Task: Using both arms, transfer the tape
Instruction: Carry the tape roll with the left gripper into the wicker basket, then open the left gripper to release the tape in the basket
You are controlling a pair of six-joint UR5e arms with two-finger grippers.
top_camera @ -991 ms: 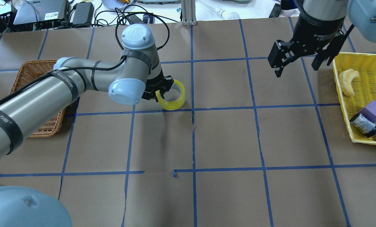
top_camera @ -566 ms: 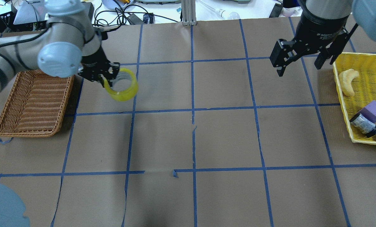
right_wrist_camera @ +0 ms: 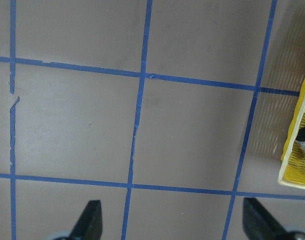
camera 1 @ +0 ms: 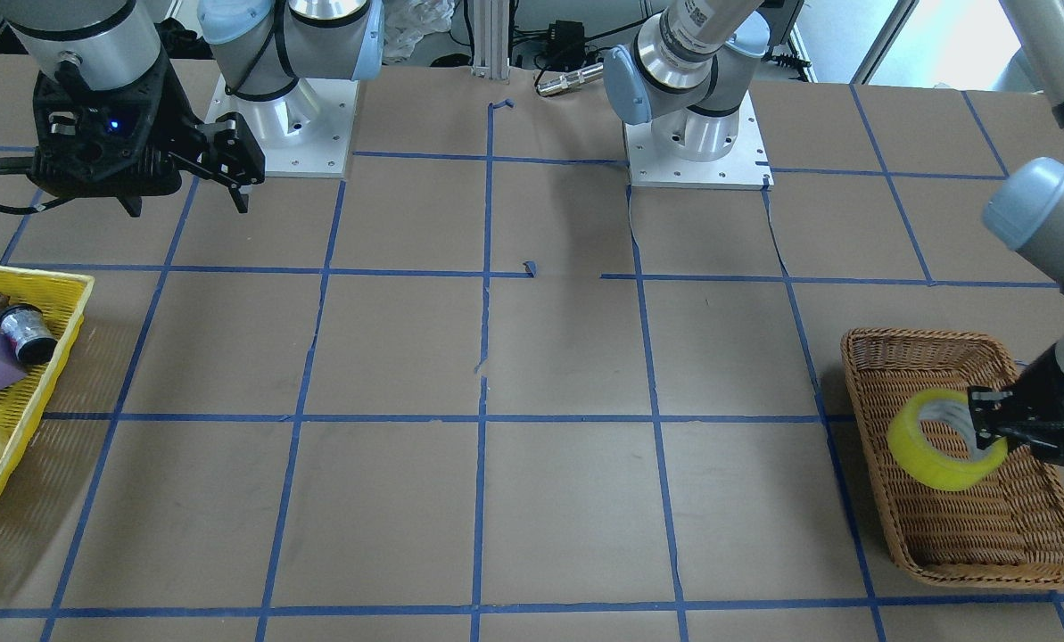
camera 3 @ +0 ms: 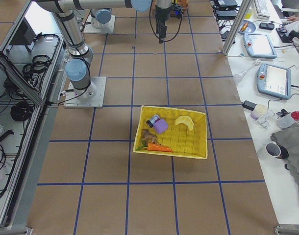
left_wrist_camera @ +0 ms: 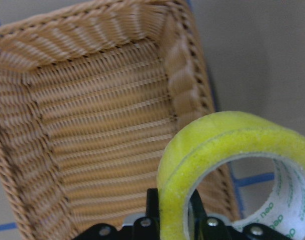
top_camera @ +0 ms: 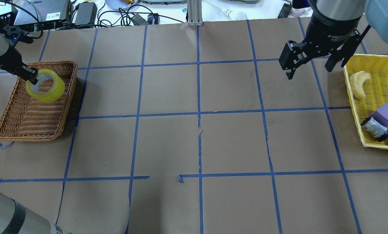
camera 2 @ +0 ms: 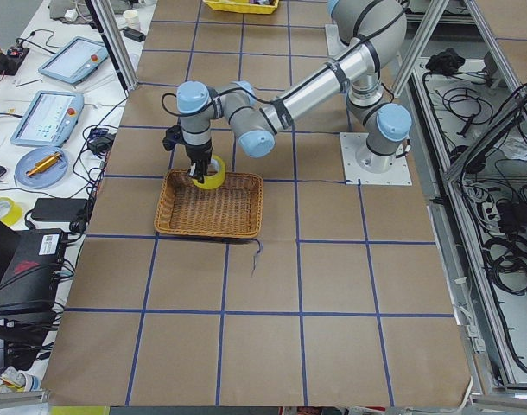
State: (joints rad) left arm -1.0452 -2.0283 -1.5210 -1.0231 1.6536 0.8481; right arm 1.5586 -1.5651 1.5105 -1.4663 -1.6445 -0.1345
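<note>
The yellow tape roll (top_camera: 46,86) hangs over the far part of the brown wicker basket (top_camera: 24,125), also seen in the front view (camera 1: 942,441), left view (camera 2: 212,171) and left wrist view (left_wrist_camera: 227,150). My left gripper (top_camera: 31,75) is shut on the roll's wall, one finger inside the ring; it also shows in the front view (camera 1: 986,419). My right gripper (top_camera: 311,65) is open and empty, held above the table beside the yellow basket (top_camera: 381,61); its fingertips (right_wrist_camera: 90,220) show wide apart in the right wrist view.
The yellow basket holds a banana-shaped piece (top_camera: 359,84), a purple block (top_camera: 387,114) and a small silver-black cylinder (top_camera: 375,128). In the right view an orange carrot (camera 3: 159,146) lies in it too. Blue tape lines grid the brown table. Cables and devices lie past the far edge.
My left arm has swung left, carrying the tape from the table's middle-left to over the wicker basket. The right arm has barely moved.
</note>
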